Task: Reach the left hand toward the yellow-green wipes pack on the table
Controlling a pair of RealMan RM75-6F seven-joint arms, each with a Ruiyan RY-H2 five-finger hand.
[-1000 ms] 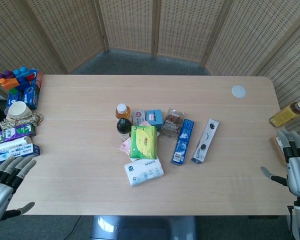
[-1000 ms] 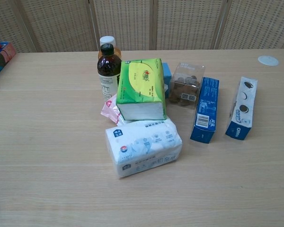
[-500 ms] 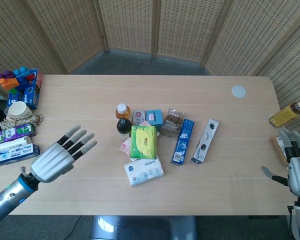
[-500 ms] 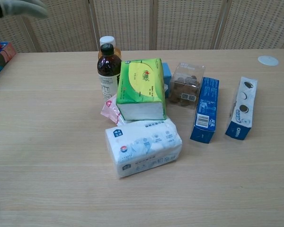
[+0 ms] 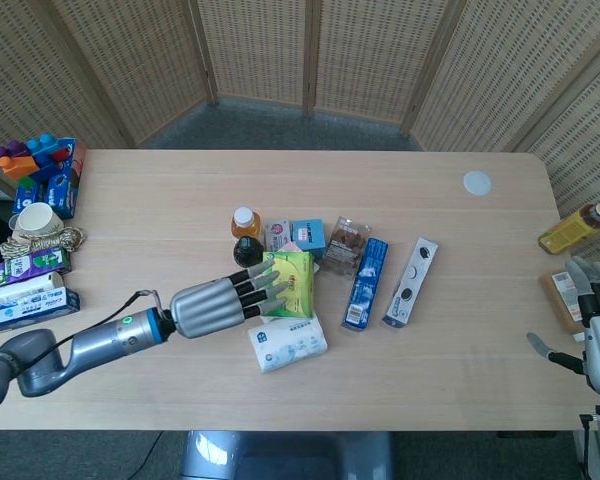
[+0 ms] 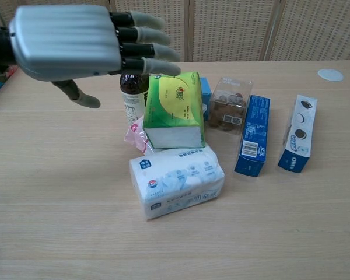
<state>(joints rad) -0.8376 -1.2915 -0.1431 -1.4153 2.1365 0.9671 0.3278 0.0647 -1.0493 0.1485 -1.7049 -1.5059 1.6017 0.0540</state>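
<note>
The yellow-green wipes pack (image 5: 292,282) (image 6: 175,108) lies in the middle of the table among other packs. My left hand (image 5: 223,303) (image 6: 76,44) hovers just left of it, flat and open, its fingertips (image 5: 275,285) over the pack's left edge. In the chest view the hand floats above the table in front of the dark bottle. Whether the fingertips touch the pack I cannot tell. My right hand (image 5: 597,340) stays open at the table's right edge, holding nothing.
A white tissue pack (image 5: 287,341) lies just in front of the wipes, two bottles (image 5: 246,235) behind-left, a pink packet (image 6: 135,135) under it. Blue boxes (image 5: 364,283), a cookie box (image 5: 411,281) and a snack tub (image 5: 345,244) lie right. Toys and boxes (image 5: 35,225) crowd the left edge.
My left hand has swung from the table's front-left corner rightward across the table until its fingertips are at the wipes pack. The right hand has barely shifted.
</note>
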